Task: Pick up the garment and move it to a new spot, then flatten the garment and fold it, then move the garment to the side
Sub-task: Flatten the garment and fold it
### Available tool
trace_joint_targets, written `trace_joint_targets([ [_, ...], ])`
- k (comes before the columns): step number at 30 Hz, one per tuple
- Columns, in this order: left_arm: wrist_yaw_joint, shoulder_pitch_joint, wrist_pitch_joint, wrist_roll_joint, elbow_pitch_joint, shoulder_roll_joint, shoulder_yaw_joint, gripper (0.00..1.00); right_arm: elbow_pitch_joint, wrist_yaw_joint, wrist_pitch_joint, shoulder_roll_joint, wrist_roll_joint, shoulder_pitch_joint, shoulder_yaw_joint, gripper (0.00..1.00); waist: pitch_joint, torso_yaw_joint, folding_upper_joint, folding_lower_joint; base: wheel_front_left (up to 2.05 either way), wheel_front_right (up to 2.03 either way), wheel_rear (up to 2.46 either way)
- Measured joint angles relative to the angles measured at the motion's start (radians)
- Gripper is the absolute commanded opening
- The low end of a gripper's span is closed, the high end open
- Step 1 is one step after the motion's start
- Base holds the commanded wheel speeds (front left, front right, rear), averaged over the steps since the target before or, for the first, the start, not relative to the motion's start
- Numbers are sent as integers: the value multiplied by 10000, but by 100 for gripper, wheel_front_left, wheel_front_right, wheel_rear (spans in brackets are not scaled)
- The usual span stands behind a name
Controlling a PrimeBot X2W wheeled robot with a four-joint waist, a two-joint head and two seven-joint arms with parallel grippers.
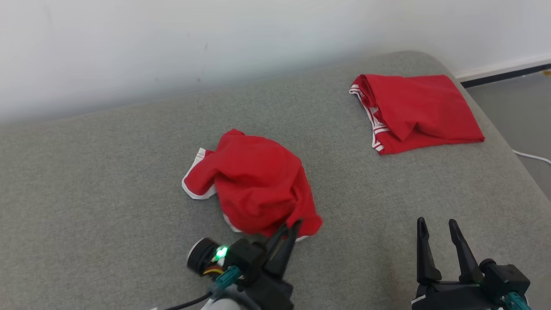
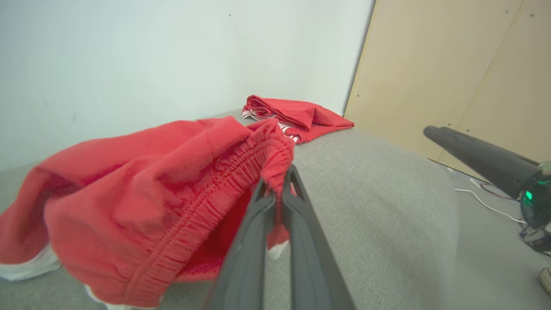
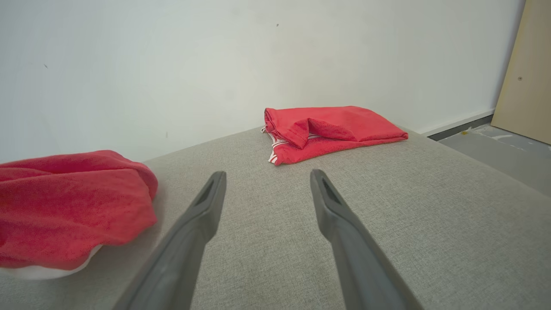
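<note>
Left gripper (image 2: 279, 183): pinched shut on the elastic waistband of the crumpled garment (image 1: 254, 185), and it's only a thin bite right at the tips.
Right gripper (image 1: 437, 224): spread wide with nothing in it, over bare grey cushion (image 1: 107, 193), well to the right of the heap.
Where your garment is: about the middle of the cushion, bunched in a lump, with its near edge in that left pinch.
Risk 1: the bite looks shallow, so if you lift fast I'd guess the waistband slides out and the lump flops back.
Risk 2: you've got one hold point, so it'll probably hang twisted and land just as crumpled.
Risk 3: the folded garment (image 1: 413, 112) sits at the far right corner. Drag yours that way and you could wreck that fold.
Risk 4: the cushion rounds off on the right, so cloth set too close might slip off.
Count: two red garments (one crumpled, one folded), two grippers, one cushion, one white cable (image 1: 531, 156) on the floor.
</note>
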State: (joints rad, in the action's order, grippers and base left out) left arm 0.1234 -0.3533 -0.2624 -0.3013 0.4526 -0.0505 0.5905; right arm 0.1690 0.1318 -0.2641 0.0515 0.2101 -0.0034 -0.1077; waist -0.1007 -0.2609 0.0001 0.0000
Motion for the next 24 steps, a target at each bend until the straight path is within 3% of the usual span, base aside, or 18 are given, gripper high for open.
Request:
trace_joint_targets([
  [8, -345, -1322, 0, -485, -1440, 4, 1177, 0, 56, 0, 2, 2, 8, 3, -128, 100, 284, 320, 0, 0, 0, 0, 0],
  [15, -447, -3107, 36, -704, -1685, -8, 1747, 0, 150, 0, 2, 2, 29, 47, -318, 100, 509, 557, 0, 0, 0, 0, 0],
  [24, -909, -5163, 44, -1246, -1300, -13, 1538, 0, 186, 0, 2, -2, 107, 204, -355, 100, 782, 712, 0, 0, 0, 0, 0],
])
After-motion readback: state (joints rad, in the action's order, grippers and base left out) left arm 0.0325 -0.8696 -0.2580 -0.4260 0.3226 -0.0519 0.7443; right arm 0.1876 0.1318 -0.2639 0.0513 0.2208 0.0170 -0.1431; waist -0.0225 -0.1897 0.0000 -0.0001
